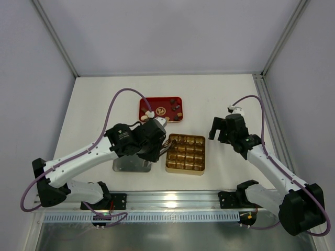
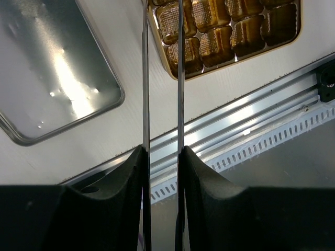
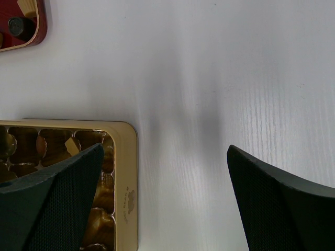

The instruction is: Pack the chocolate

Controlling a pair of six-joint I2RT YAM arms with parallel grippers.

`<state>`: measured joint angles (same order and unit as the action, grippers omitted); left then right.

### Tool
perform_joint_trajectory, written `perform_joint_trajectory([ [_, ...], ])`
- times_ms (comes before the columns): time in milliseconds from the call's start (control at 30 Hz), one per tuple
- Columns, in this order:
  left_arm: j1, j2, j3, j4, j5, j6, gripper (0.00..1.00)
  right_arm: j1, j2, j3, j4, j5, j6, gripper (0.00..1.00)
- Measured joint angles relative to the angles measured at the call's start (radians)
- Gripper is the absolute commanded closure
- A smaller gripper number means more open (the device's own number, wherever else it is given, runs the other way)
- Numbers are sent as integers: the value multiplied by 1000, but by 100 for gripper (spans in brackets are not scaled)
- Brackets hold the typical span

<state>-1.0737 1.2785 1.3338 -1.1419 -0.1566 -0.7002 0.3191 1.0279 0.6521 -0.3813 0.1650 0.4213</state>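
Several small dark and tan chocolate pieces lie in the red tray at the back; one dark piece shows in the right wrist view. The gold tin sits in front of the tray. Its cells look gold-brown, and I cannot tell which hold pieces. My left gripper has two long thin blades. They are narrowly apart and reach over the tin's left edge, with their tips out of the wrist view. My right gripper is wide open and empty, just right of the tin.
A silver metal lid lies left of the tin under the left arm; it also shows in the left wrist view. An aluminium rail runs along the near edge. White walls and frame posts bound the table.
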Motion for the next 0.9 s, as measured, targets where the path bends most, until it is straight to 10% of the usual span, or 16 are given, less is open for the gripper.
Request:
perform_joint_trajectory([
  [900,42,14,138,-8,-110,26,60,0,-1,0,-2,0,-1,0],
])
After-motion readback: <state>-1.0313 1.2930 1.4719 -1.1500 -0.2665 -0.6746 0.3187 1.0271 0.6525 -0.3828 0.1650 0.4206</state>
